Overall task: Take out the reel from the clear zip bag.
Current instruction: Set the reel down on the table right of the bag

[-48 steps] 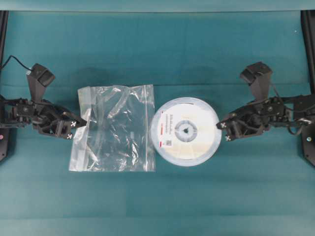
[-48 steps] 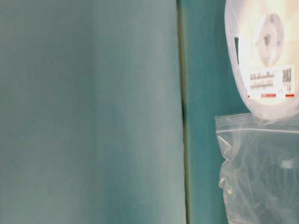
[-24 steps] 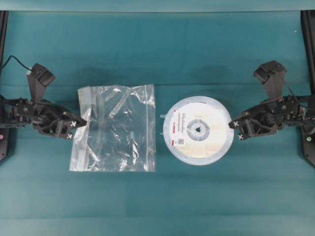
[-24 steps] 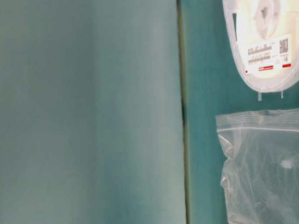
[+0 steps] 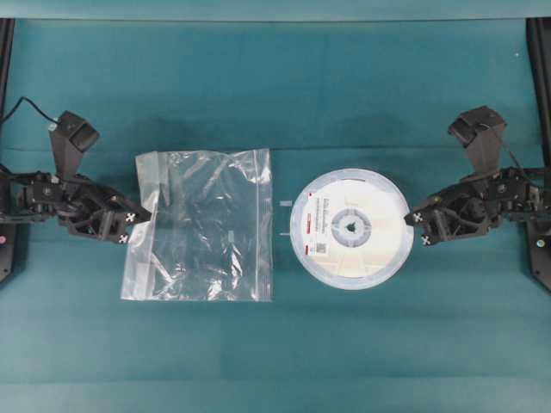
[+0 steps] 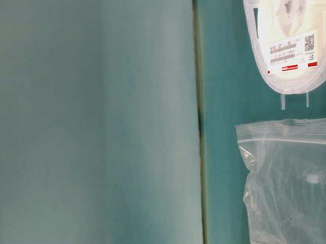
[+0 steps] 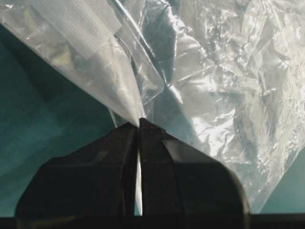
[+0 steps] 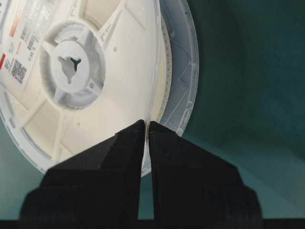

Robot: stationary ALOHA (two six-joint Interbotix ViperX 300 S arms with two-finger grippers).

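Two items: crinkly square clear zip bag [image 5: 202,225], flat round reel [image 5: 350,229].

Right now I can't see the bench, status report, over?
Left gripper shut on the clear zip bag. Right gripper shut on the reel, fully out of bag. Nothing in the way.

A teal table [image 5: 284,86] carries the clear zip bag [image 5: 202,225]; the reel [image 5: 351,228] sits near its zip side.
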